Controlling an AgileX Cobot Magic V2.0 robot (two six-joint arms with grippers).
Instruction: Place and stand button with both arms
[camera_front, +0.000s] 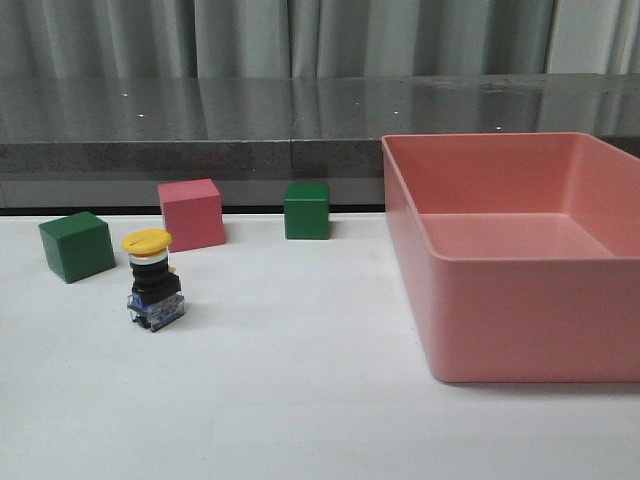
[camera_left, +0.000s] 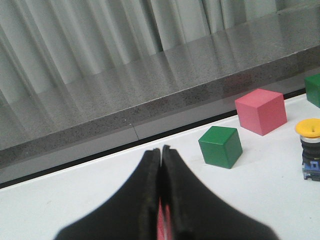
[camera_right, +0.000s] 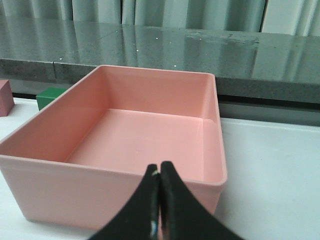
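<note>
The button (camera_front: 153, 280) stands upright on the white table at the left, yellow cap up, black collar and blue-grey block below. It also shows at the edge of the left wrist view (camera_left: 310, 149). My left gripper (camera_left: 161, 150) is shut and empty, well away from the button, above the table. My right gripper (camera_right: 159, 170) is shut and empty, in front of the near wall of the pink bin (camera_right: 120, 195). Neither gripper shows in the front view.
A green cube (camera_front: 76, 245), a pink cube (camera_front: 191, 213) and a second green cube (camera_front: 306, 210) stand behind the button. The large pink bin (camera_front: 520, 330) fills the right side of the table. A grey ledge (camera_front: 200, 150) runs along the back.
</note>
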